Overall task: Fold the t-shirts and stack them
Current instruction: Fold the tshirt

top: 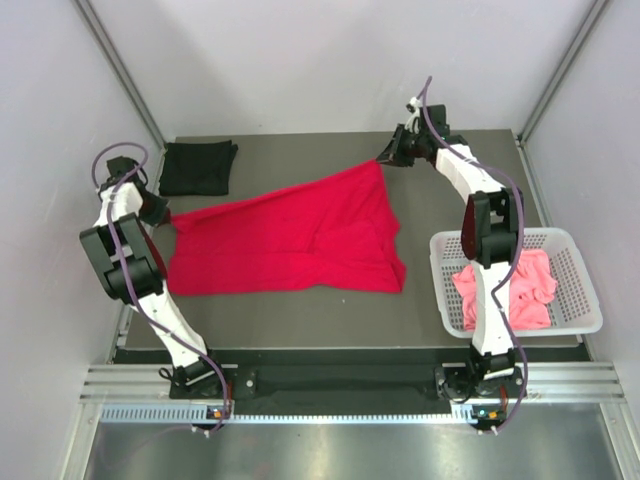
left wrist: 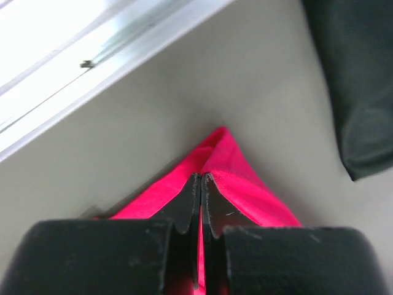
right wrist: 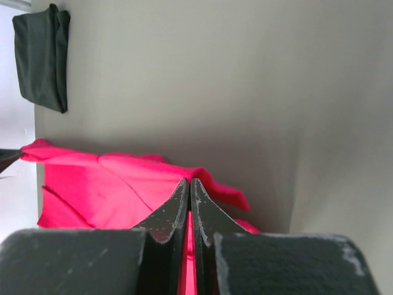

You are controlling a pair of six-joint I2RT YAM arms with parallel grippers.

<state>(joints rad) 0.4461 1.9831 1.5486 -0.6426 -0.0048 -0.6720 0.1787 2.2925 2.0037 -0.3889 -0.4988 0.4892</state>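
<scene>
The red t-shirt [top: 290, 240] lies spread over the middle of the desk [top: 300, 320], and we hold it by two corners. Our left fingers [left wrist: 195, 192] are pressed together on a corner of red cloth at the left side of the desk. Our right fingers [right wrist: 184, 198] are pressed together on another corner at the far side, toward the back right. We think we hold it this way to pull the shirt tight and flat, so it folds well. The cloth looks stretched between the two holds. The near right part is bunched and lies over itself, so the shirt is not flat yet.

The black t-shirt [top: 197, 167] sits folded in the far left corner of the desk, apart from the red one. We think that is the spot for the stack. The pink t-shirt [top: 510, 285] lies crumpled in the white basket [top: 545, 232] at the right and is not folded yet.

Our left arm bends up at the elbow and comes back down, with its wrist low by the desk. Our right arm goes up past the basket and reaches far forward to the back of the desk. That corner is lifted off the desk. The two arms are well apart, with the shirt between them.
</scene>
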